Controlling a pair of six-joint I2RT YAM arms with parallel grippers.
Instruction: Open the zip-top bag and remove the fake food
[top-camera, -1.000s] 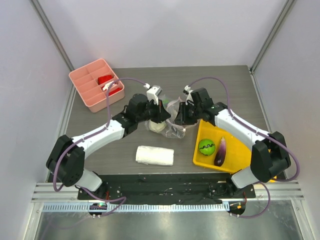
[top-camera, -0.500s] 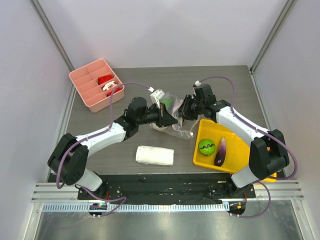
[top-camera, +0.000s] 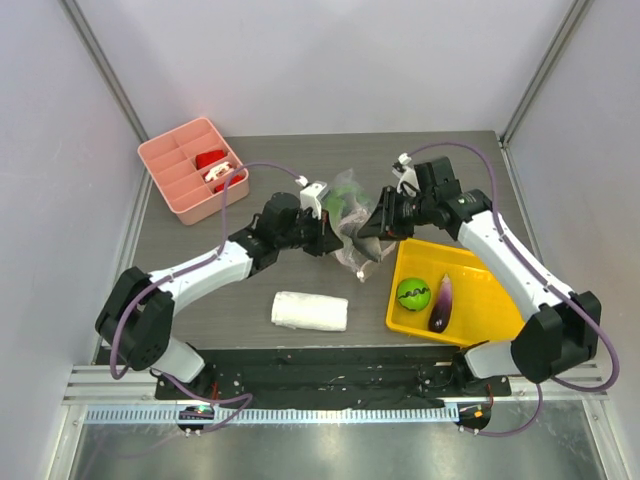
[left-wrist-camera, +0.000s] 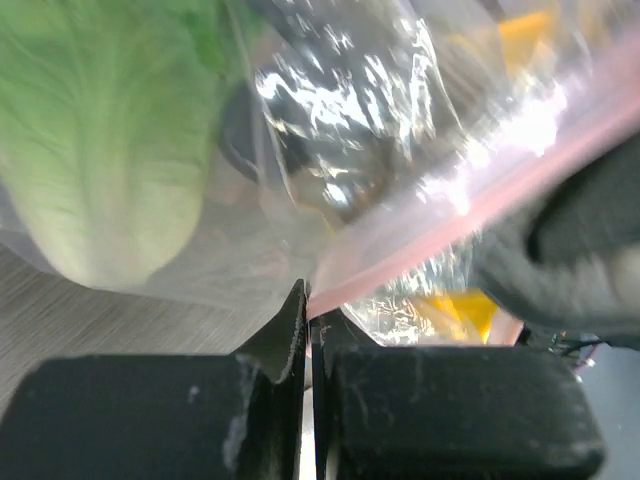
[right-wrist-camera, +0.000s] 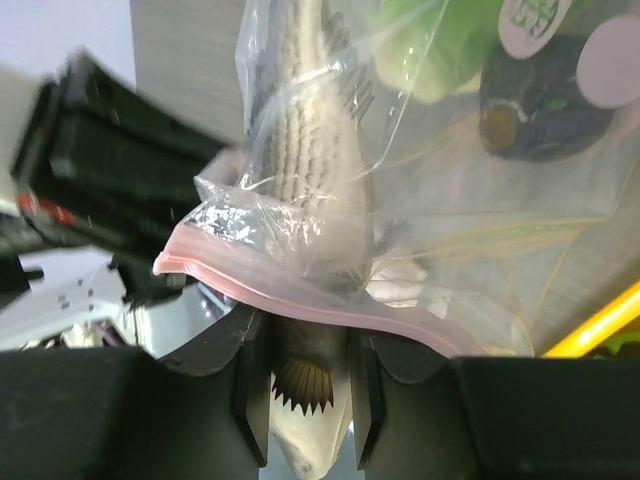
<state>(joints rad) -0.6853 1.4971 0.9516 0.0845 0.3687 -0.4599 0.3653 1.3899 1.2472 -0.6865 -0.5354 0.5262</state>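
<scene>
Pinching the zip-top bag (right-wrist-camera: 430, 230), right pincer (right-wrist-camera: 308, 345) clamps a fish (right-wrist-camera: 300, 150) indistinct overhead.

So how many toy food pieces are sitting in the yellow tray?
2: a green striped ball, and a purple eggplant just right of it. The right arm overhangs the tray's far edge and may hide more.

We see dark grey wood-grain table (top-camera: 325, 147), boxed by pale plain walls (top-camera: 330, 60) at back and both sides. Grey metal posts (top-camera: 100, 62) slant up from back corners. Along near edge we note black plate (top-camera: 330, 375), then ribbed metal rail (top-camera: 330, 412). Light soft, even.
</scene>
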